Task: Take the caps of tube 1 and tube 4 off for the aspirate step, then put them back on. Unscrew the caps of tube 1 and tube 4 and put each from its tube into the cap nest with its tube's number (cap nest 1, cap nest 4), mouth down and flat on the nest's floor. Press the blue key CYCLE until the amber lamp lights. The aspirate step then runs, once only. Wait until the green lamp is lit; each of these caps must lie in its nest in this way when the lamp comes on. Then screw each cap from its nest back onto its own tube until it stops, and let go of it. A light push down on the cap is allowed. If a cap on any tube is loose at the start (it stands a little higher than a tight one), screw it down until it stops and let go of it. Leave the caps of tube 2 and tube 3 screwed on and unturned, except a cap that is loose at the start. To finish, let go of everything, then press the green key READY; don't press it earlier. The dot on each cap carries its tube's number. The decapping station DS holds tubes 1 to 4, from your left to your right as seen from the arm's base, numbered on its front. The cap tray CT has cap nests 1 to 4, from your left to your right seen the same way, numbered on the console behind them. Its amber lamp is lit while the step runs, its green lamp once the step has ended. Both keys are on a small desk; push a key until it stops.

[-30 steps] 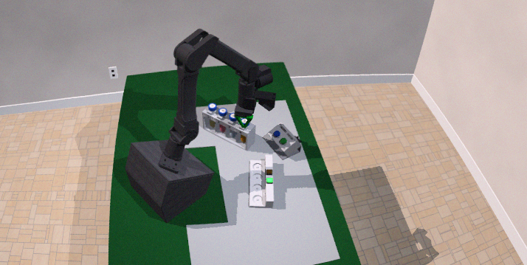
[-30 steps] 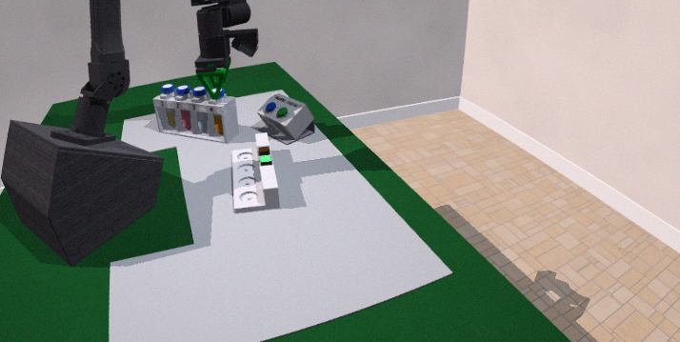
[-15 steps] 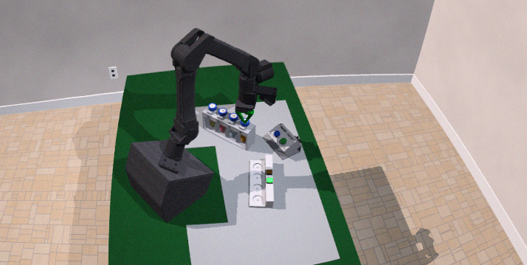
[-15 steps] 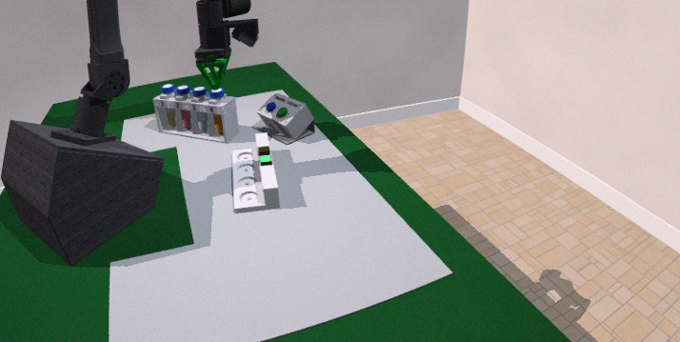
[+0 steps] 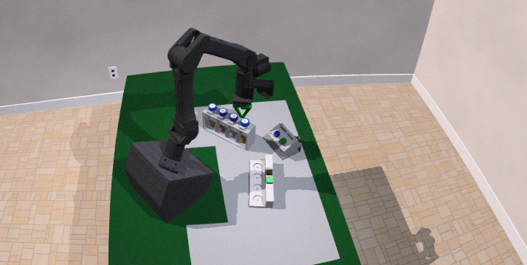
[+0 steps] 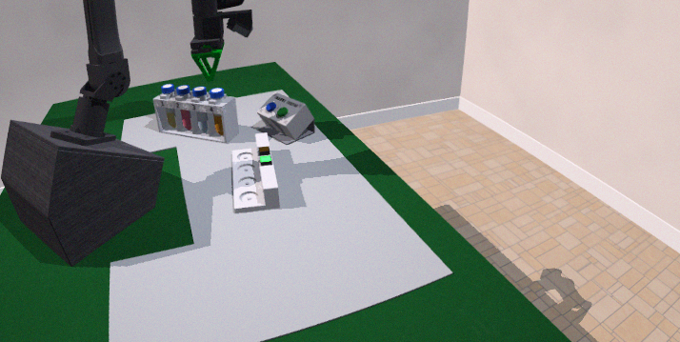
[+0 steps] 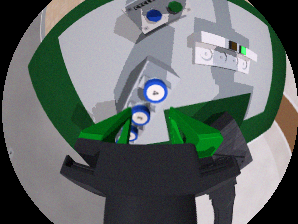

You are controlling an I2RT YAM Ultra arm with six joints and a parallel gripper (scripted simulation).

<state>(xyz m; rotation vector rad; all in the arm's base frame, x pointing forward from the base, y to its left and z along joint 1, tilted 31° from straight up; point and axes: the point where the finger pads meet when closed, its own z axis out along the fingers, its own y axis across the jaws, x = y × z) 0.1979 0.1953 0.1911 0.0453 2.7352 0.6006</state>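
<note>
Hanging high over the mat, the arm (image 5: 184,90) carries its gripper (image 6: 208,70) above and just behind the right end of the station (image 6: 229,121), well apart from anything. Its green fingers stand part-way open with nothing between them; the wrist view shows the row of tubes through the gap.

The station sits far on the mat and holds all four tubes, each topped by a blue cap (image 6: 216,93). The four caps look level with one another, so none seems loose, though the difference would be small to judge at this size.

Nearer, the tray (image 6: 236,183) lies with its four nests showing bare white rings: no cap is left in any of them. On the console (image 6: 269,183) along its right side, the green lamp (image 6: 265,159) is lit and the amber lamp (image 6: 263,150) above it is dark.

Right of the station stands the desk (image 6: 297,126) with the blue key (image 6: 271,107) and the green key (image 6: 283,111), both untouched by the gripper.

By my reading, the decapping, the step and the recapping are done, and everything is let go. What seems left is only to swing right and down to the desk and push the green key until it stops.
</note>
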